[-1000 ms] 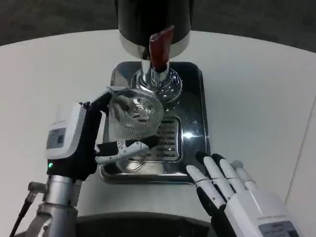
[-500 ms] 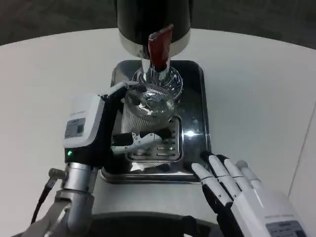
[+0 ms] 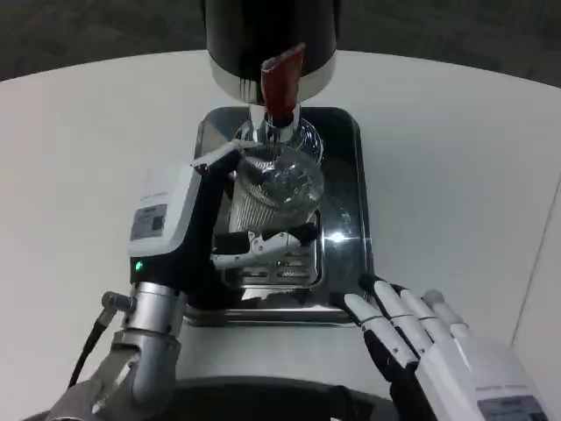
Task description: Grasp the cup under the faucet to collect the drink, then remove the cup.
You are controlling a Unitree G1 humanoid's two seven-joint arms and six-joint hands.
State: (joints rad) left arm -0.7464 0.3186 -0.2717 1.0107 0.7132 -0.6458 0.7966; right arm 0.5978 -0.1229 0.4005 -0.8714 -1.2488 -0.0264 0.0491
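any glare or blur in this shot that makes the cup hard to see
Head view: bright glare spots on the steel drip tray; the clear ribbed cup in the left hand looks soft and blends with the reflections; the right hand is sharp enough; the table is evenly lit.

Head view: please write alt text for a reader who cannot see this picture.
The robot's left hand holds a clear ribbed plastic cup under the red tap lever of a black drink dispenser, above a shiny metal drip tray on a white table. The right hand rests open near the tray's front right corner.
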